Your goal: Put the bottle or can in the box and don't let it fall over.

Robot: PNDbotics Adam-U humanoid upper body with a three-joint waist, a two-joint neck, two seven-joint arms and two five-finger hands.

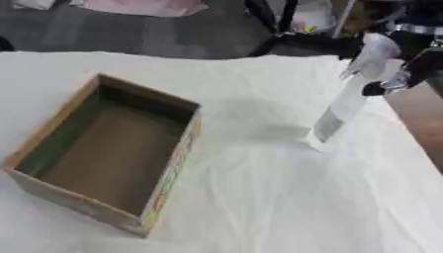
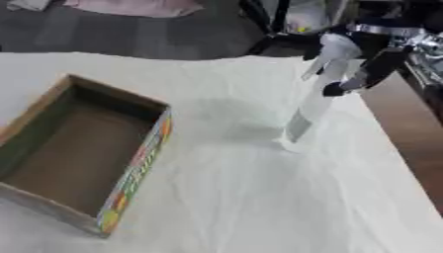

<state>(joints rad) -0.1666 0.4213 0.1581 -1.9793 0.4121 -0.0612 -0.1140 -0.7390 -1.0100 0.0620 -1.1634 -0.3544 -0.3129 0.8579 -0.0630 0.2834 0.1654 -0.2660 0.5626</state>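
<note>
From the left eye, the open cardboard box sits empty on the white-covered worktop, mouth up and ready to take something. Well to its right a tall pale spray bottle stands on its base near the worktop's far right edge.

From the right eye, the right hand comes in from the upper right and sits against the bottle's upper part; whether its dark fingers are closed round it I cannot tell. No left hand shows.
</note>
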